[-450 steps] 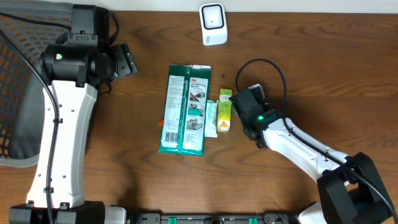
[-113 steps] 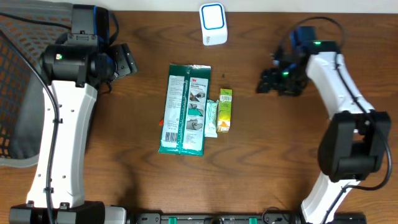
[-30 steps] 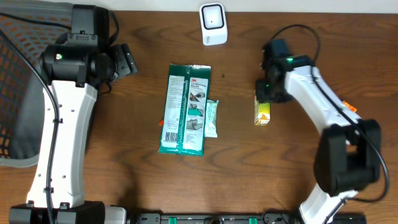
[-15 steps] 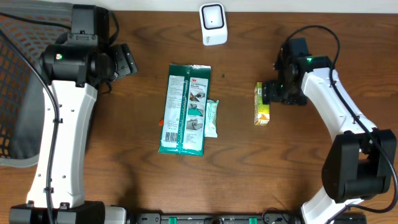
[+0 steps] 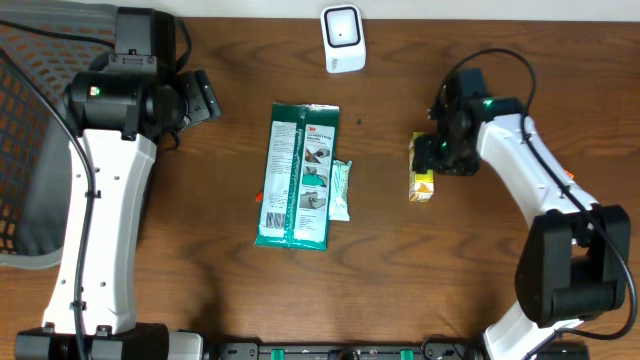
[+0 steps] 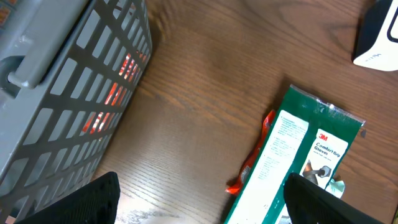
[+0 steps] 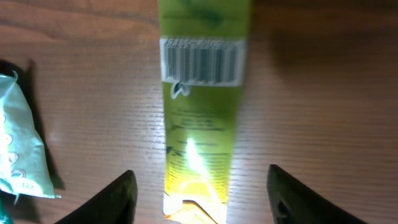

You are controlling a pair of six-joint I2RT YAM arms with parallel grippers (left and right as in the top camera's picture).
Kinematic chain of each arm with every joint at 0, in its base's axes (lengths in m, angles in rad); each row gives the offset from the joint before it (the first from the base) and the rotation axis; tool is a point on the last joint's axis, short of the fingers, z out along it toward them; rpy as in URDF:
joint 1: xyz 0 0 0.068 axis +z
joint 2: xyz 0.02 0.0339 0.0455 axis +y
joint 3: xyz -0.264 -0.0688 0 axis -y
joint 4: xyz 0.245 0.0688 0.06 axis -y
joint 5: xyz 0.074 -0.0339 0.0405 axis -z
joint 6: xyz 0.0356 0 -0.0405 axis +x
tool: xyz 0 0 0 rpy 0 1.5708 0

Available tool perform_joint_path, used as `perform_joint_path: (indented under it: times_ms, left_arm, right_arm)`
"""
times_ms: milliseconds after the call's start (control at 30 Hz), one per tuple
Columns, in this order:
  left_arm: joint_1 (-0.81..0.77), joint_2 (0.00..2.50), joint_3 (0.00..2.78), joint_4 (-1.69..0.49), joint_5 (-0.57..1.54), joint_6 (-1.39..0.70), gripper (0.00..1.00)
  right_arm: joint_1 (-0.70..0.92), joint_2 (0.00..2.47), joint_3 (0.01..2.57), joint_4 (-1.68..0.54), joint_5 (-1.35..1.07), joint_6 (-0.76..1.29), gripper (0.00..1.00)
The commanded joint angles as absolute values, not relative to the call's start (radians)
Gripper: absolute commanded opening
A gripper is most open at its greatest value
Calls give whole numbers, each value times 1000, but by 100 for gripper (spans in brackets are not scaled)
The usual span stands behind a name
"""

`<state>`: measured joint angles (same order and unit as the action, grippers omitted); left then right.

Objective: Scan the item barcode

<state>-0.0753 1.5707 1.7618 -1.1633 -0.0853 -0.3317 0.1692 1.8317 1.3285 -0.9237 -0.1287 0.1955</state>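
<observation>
Green packet (image 7: 202, 99) lies barcode-up on brown wooden table (image 5: 200, 290).

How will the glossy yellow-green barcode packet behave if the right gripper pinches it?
The glossy yellow-green packet shows bright glare, so it is probably slippery. Lying flat on the wooden table, it should slide, not roll. It looks slim and likely light, probably stiff.

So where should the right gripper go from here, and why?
Probably close on the yellow-green packet and lift it. The right gripper is open, its fingers either side of the packet with bare wood showing in both gaps, so nothing is held. The barcode faces up, but the white scanner sits well apart from it, so the packet likely needs carrying over.
</observation>
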Motion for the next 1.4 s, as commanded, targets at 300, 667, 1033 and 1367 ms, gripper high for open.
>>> perform_joint_path:
  times_ms: [300,667,1033,1367]
  left_arm:
    - [-72,1574,1767,-1166,-98,-315,85]
    - [-72,1574,1767,-1166,-98,-315,85]
    - [-72,1574,1767,-1166,-98,-315,85]
    - [-72,1574,1767,-1166,-98,-315,85]
  right_arm:
    - [256,1831,1237,-778,-408,204,51]
    - [334,1831,1237,-694,-321,208,58]
    - [375,1831,1237,-666,-394,208,59]
    - [381,1831,1237,-586,-394,173,59]
